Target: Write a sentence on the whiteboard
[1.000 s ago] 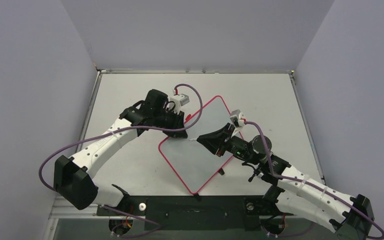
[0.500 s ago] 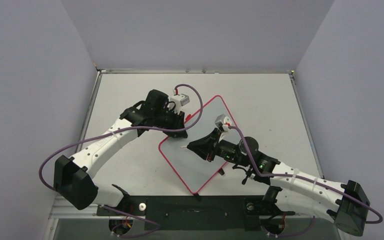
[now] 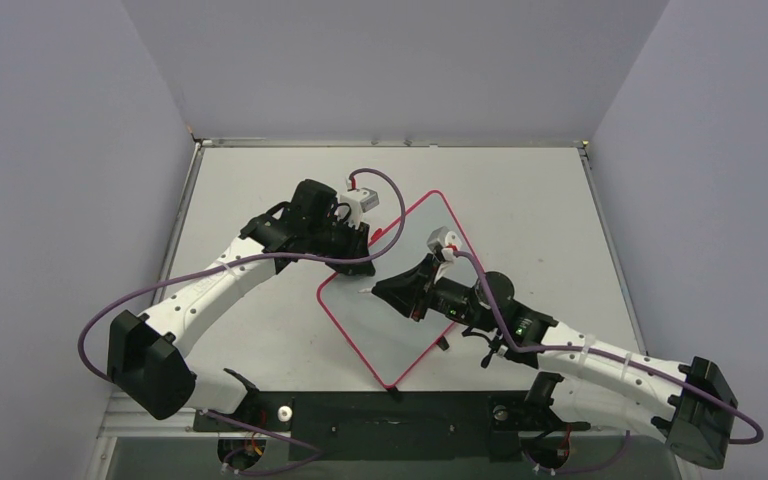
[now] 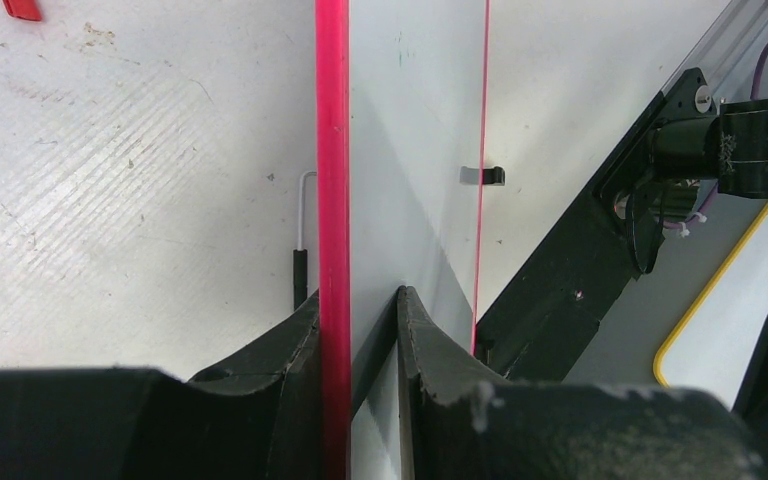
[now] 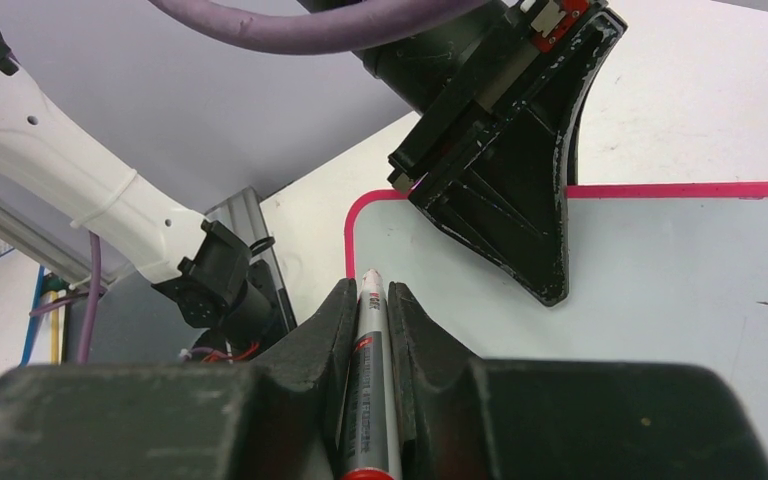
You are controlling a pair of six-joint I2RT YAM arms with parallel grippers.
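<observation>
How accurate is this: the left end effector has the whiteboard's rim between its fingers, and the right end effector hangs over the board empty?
One error: the right end effector is not empty but shut on a marker, per the right wrist view. The left end effector straddles the whiteboard at its rim.

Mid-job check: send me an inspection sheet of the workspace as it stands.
Surface: grey-white table, scuffed.
Job's things: whiteboard lies askew at centre; no lettering seen on it.
Clutter: red scrap on the table beside the board; small black-and-white clip at its opposite rim.
Tools: left tool grips the whiteboard's rim; right tool shut on a marker above the board's corner.
Cables: purple cable loops along each arm.
Surroundings: plain grey walls; a yellow-edged white board beyond the table.
</observation>
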